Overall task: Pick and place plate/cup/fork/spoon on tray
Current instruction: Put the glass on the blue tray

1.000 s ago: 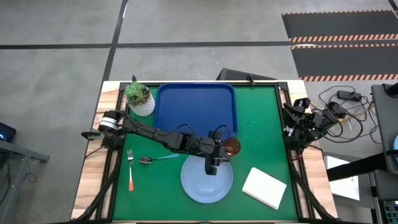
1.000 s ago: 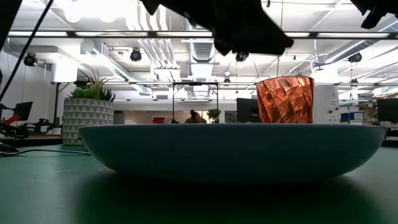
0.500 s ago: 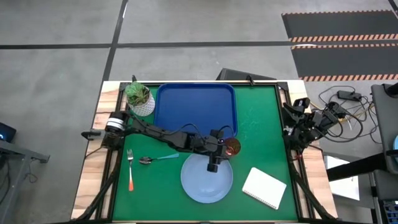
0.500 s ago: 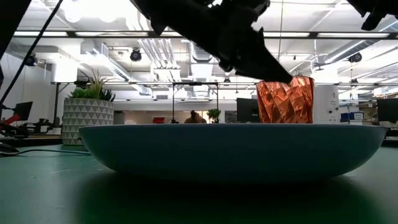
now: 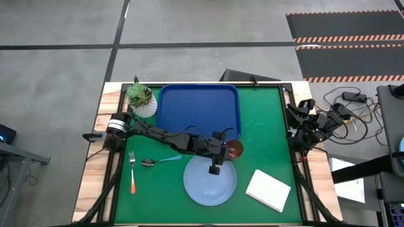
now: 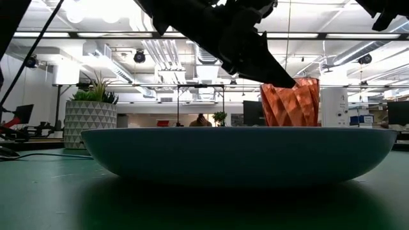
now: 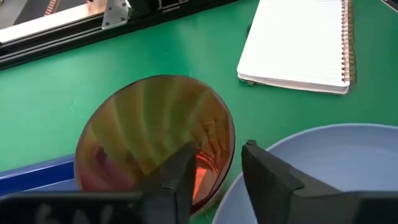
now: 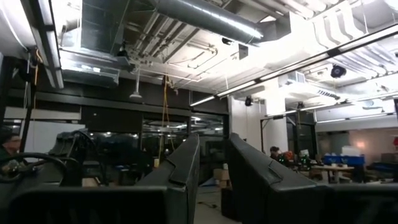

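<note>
Left wrist view: your left tool [image 7: 216, 171] has its fingers narrowed on the rim of the cup [image 7: 155, 140], one finger inside, one outside. Low view shows the cup [image 6: 291, 102] tilted. It sits mid-surface, just beside the plate [image 5: 209, 180] and touching the tray [image 5: 199, 110] corner. Fork [image 5: 132, 172] and spoon [image 5: 160, 161] lie near the left edge. Right tool [image 5: 295, 133] is parked at the right edge, fingers a narrow gap apart, holding nothing.
</note>
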Robot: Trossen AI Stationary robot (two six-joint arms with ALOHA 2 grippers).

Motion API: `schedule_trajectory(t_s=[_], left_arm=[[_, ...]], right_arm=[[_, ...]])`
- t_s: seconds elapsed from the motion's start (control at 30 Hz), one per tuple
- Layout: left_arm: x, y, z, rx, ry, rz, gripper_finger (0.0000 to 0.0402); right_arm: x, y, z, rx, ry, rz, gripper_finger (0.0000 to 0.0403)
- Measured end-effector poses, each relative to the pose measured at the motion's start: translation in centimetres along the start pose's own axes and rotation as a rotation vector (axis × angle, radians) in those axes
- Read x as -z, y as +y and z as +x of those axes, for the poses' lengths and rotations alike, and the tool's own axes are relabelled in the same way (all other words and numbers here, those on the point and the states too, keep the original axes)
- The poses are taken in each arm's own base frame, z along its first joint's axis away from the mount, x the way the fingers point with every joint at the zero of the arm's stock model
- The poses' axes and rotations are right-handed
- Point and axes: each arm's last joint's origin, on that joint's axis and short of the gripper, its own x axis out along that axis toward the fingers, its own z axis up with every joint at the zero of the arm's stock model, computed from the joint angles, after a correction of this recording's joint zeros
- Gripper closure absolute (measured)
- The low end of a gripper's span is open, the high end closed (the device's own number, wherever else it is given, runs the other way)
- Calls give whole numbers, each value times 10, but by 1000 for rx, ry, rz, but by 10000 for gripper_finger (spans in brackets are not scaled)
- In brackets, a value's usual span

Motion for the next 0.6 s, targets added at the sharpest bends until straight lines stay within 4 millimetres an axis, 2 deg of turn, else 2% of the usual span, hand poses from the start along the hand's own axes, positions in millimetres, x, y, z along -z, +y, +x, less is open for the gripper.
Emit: schedule_trajectory(t_s=[0.3,0.6], left_arm=[[-3,1,-2,0,-23,6,391],[-29,9,-32,-18,-111,63,400]], right_arm=[[0,0,0,1,-1,-6,333],[0,0,0,2,-2,-5,333]])
